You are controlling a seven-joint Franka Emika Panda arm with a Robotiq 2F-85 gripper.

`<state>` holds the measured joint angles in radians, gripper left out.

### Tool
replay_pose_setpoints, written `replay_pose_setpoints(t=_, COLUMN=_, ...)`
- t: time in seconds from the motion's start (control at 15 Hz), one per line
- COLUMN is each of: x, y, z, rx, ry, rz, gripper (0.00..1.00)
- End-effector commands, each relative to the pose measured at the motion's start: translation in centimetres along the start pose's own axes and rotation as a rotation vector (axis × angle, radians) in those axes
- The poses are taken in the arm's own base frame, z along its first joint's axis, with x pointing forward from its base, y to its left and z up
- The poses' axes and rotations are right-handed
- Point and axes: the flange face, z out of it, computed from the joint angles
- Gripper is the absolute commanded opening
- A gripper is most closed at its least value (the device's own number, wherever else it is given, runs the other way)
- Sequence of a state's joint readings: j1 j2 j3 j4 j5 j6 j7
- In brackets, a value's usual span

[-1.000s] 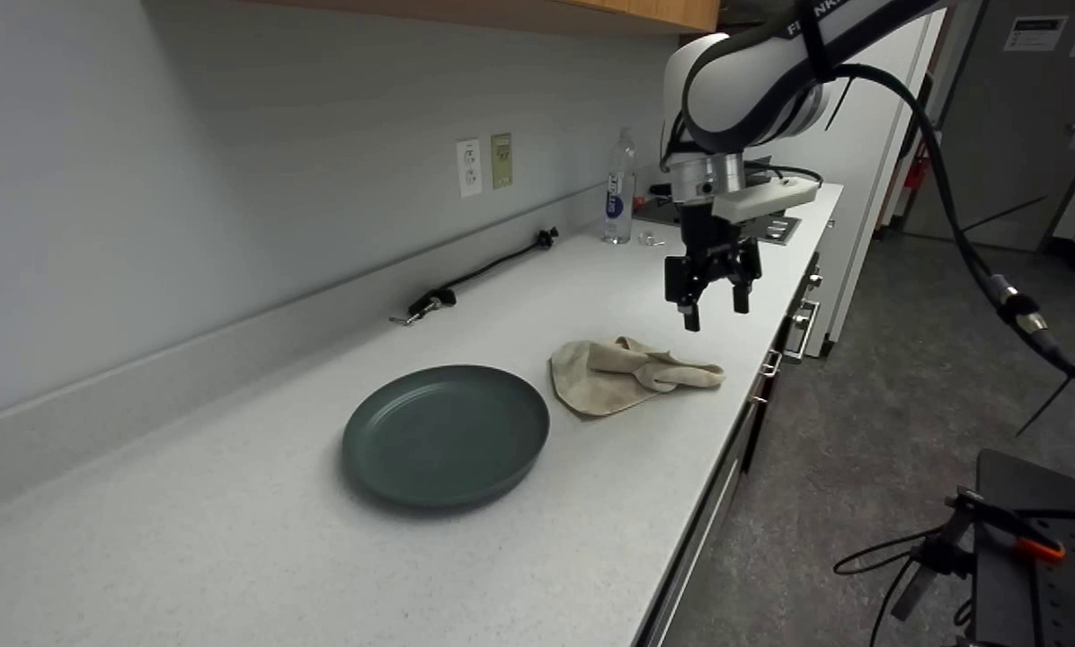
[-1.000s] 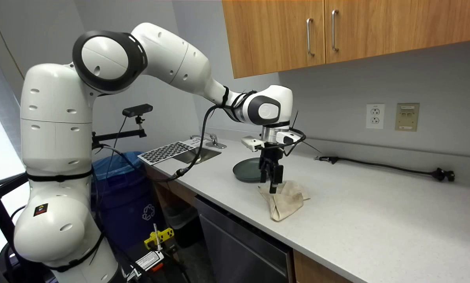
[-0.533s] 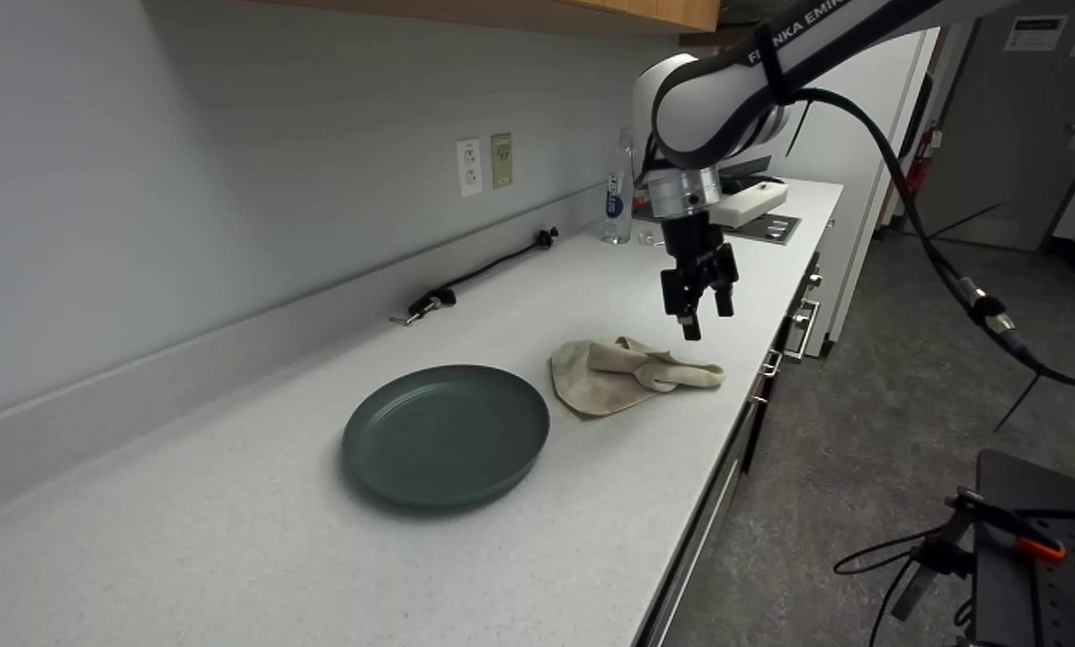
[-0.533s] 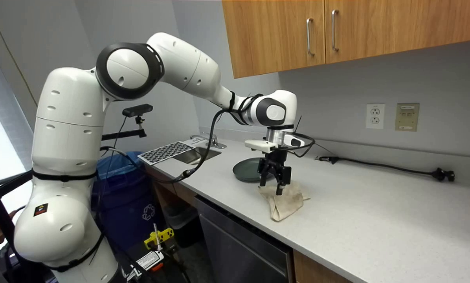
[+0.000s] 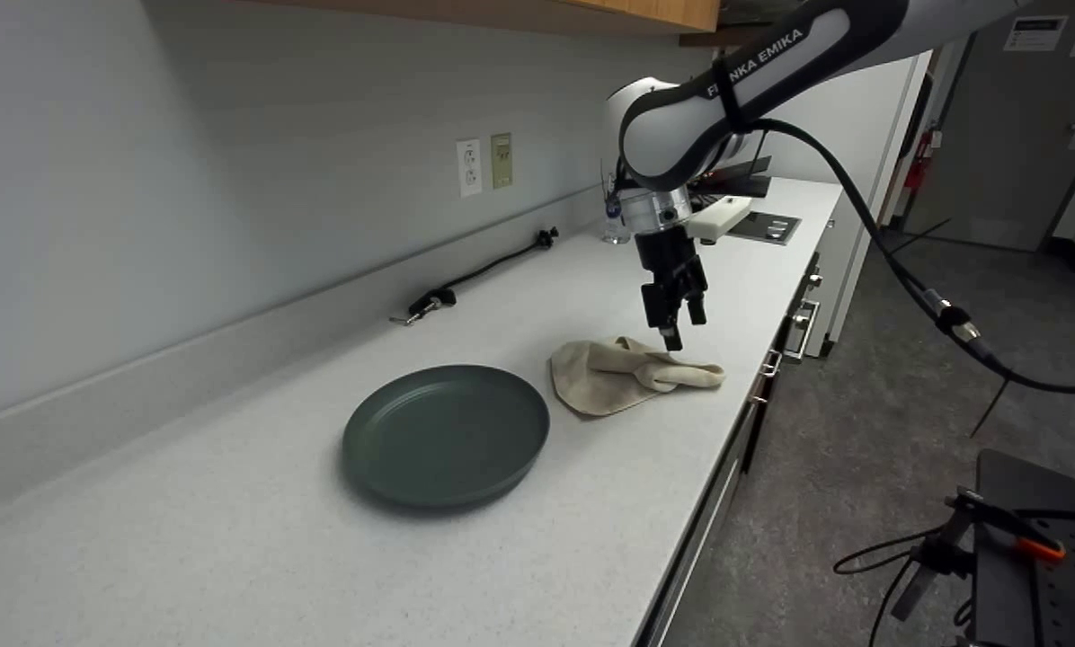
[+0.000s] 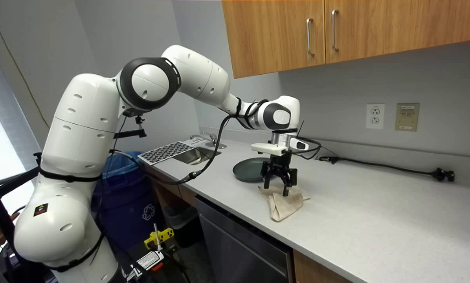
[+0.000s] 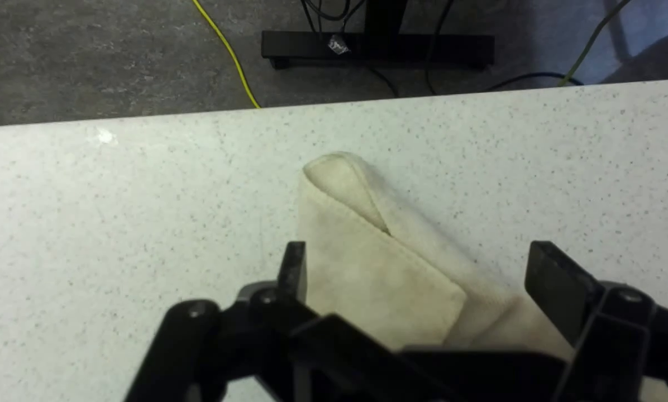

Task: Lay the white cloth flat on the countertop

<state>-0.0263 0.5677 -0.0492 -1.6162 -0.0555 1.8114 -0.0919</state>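
1 small off-white fabric cloth (image 5: 596,385) on the long, smooth white laminate countertop (image 5: 259,548), near the front edge. Looks pretty rumpled in all 3 views — folded over on itself, with a looped corner aimed at the counter edge in the wrist view. Over the cloth, the black 2-finger gripper (image 6: 276,189), with jaws spread wide apart, 1 to each side of the folded flap. Can't tell about fabric contact from these angles. Also got 1 dark grey-green round plate (image 5: 446,436) just beside the cloth in both exterior views. Further along the counter in an exterior view, a clear plastic bottle (image 5: 617,232) — partly hidden behind the white-and-black robot arm (image 5: 771,58). On the pale wall (image 5: 304,162), a white rectangular outlet (image 5: 469,167).
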Motion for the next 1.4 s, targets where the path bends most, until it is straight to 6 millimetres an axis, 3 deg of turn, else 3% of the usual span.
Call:
replay_pose_setpoints(t=0.0, x=2.1, y=-0.1, z=0.4, rx=-0.012, ry=0.000, rz=-0.030, gripper=1.00)
replay_pose_setpoints(t=0.33, x=3.1, y=-0.1, z=1.2, rx=-0.012, ry=-0.001, rz=-0.026, gripper=1.00)
replay_pose_setpoints(t=0.47, x=3.3, y=0.1, z=1.4, rx=-0.011, ry=-0.002, rz=-0.023, gripper=0.91)
replay_pose_setpoints(t=0.8, x=3.6, y=0.4, z=1.8, rx=-0.006, ry=-0.002, rz=-0.016, gripper=0.92)
replay_pose_setpoints(t=0.93, x=3.7, y=0.6, z=2.0, rx=-0.004, ry=-0.004, rz=-0.013, gripper=0.78)
replay_pose_setpoints(t=1.0, x=3.7, y=0.7, z=2.1, rx=-0.003, ry=-0.004, rz=-0.011, gripper=0.63)
replay_pose_setpoints(t=1.07, x=3.7, y=0.7, z=2.1, rx=-0.003, ry=-0.005, rz=-0.010, gripper=0.60)
replay_pose_setpoints(t=1.33, x=3.9, y=0.9, z=2.4, rx=-0.006, ry=-0.014, rz=-0.007, gripper=0.29)
